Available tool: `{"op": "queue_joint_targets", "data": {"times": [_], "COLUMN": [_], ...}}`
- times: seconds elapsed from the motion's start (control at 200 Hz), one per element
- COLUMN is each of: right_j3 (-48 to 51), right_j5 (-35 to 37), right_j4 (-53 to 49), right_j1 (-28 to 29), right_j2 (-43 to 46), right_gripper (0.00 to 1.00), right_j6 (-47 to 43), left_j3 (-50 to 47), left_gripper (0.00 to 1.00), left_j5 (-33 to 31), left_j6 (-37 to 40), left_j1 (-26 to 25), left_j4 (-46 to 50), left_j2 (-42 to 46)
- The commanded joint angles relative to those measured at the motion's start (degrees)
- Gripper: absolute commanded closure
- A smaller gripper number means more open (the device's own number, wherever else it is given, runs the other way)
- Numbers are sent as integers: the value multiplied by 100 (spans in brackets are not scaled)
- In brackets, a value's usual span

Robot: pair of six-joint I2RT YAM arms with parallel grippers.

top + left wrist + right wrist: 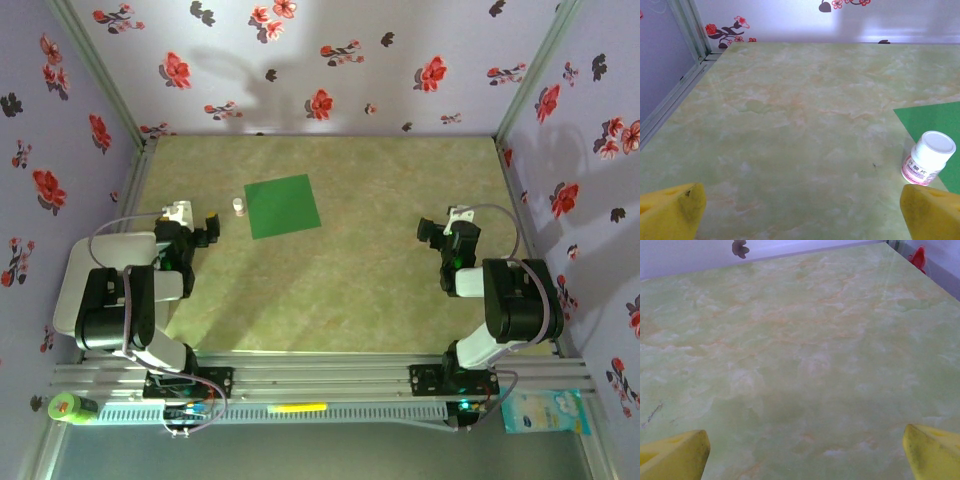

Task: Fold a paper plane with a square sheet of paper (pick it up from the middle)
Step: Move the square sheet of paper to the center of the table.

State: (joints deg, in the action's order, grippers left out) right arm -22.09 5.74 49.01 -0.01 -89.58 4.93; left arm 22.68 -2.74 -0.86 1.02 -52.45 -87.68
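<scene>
Plainly nothing is folded yet: the square sheet of paper [283,206] lies flat on the table [350,290], toward eleven o'clock from the table's middle, with a small white bottle [238,205] just beside its edge at nine o'clock. The left gripper [205,232] and the right gripper [432,232] both have their fingers spread wide, grasping nothing, apart from the sheet. The step in hand looks like the first reach; it calls for coming down on the sheet's middle without knocking the bottle
</scene>
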Motion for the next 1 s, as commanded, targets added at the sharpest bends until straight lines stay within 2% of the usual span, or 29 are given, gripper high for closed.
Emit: {"op": "queue_joint_targets", "data": {"times": [0.0, 0.38, 0.64, 0.755, 0.885, 0.995], "right_j3": [-112, -87, -47, -81, -741, -1214], "right_j5": [15, -12, -296, -462, -866, -1198], "right_j4": [-1, 29, 15, -49, -1962, -2905], "right_j1": [-25, -25, 17, 19, 10, 10], "right_j2": [2, 23, 147, 225, 824, 1016], "right_gripper": [1, 1, 1, 1, 1, 1], "right_j6": [27, 22, -173, -234, -176, 98], "left_j3": [26, -3, -519, -277, 26, 378], "left_gripper": [0, 0, 0, 0, 0, 0], "left_j5": [63, 67, -84, -169, -167, -331], "left_j6": [9, 22, -58, -234, -323, -837], "left_j1": [12, 4, 5, 48, 59, 65], "left_j4": [247, 220, -564, 540, 1474, 2166], "left_j2": [-79, -66, 248, 929, 1617, 2051]}}
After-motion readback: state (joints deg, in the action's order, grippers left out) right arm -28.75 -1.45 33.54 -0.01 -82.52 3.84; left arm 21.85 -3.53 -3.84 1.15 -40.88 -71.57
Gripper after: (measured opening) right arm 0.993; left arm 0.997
